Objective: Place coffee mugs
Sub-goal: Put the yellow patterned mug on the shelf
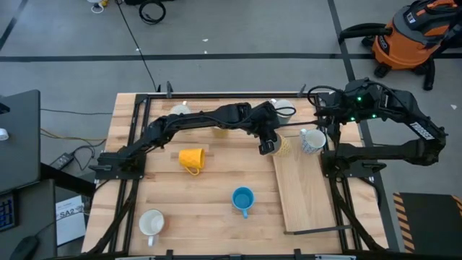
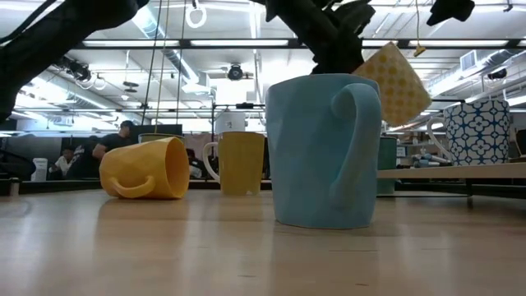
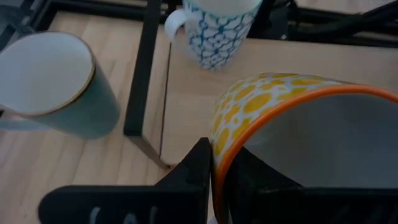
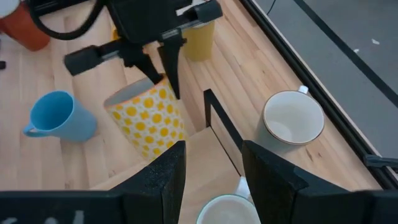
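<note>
Here we see the wooden table (image 1: 216,202) under both arms, and on its right part a paler wooden board (image 1: 307,198) running lengthwise from the far side toward the near edge. The left gripper (image 1: 268,146) hangs over the board's far left corner, its two fingers pinched tight on the rim of a yellow-dotted mug (image 4: 149,121): one finger inside, one outside. That mug is lifted off the surface and tilted, its long axis leaning, mouth up toward the gripper and base down toward the board; we see the orange rim in the left wrist view (image 3: 298,109).

The right gripper (image 4: 208,168) waits just beyond the held mug, over the board's far end, fingers spread apart and gripping nothing. Directly below it stands a blue-patterned mug (image 1: 312,140), upright on the board, mouth up. Beside it, off the board toward the far edge, a teal-sided mug with a white inside (image 4: 293,118) stands upright.

Left of the left gripper, a plain yellow mug (image 1: 191,159) lies on its side, axis level, mouth toward the right, handle toward the near edge. Nearer the front edge, a bright blue mug (image 1: 242,198) stands upright with its handle pointing to the front. A white mug (image 1: 151,224) stands farther left, upright. A pale yellow mug (image 4: 200,37) stands upright beneath the left arm.
</note>
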`<state>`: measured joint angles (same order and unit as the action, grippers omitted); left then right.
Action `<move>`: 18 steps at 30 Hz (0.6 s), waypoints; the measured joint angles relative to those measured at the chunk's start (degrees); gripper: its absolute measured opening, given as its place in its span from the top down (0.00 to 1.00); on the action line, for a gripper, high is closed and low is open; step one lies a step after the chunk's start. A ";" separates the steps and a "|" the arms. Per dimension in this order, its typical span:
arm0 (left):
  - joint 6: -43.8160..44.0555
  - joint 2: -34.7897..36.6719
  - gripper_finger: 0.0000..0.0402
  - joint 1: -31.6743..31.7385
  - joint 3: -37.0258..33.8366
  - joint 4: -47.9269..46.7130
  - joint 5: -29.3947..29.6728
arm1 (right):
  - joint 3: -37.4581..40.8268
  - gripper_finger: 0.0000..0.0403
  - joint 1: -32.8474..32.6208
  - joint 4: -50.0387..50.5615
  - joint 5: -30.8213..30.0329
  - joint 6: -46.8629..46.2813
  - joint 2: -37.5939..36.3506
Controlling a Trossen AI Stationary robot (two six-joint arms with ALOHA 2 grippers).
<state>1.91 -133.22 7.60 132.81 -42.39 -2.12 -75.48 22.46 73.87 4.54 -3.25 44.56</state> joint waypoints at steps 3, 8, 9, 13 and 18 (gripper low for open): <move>0.15 -0.42 0.91 0.02 -0.02 0.50 0.63 | 0.89 0.59 -0.02 -1.26 0.80 -1.88 -0.05; 0.42 -1.19 0.91 -0.01 -0.07 0.15 1.24 | 3.94 0.59 -0.02 -3.27 2.16 -6.04 -0.09; 0.40 -1.19 0.91 -0.01 -0.07 -0.01 1.26 | 4.49 0.59 -0.02 -3.77 2.72 -7.21 -0.07; 0.44 -1.19 0.90 -0.02 -0.07 0.32 1.88 | 6.08 0.59 -0.02 -6.66 5.45 -10.54 0.11; 3.41 -1.19 0.91 0.02 -0.07 0.20 2.40 | 7.26 0.59 -0.02 -11.06 11.26 -12.06 0.60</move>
<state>5.32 -134.41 7.62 132.75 -42.19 0.28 -68.22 22.44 62.81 15.80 -15.31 45.15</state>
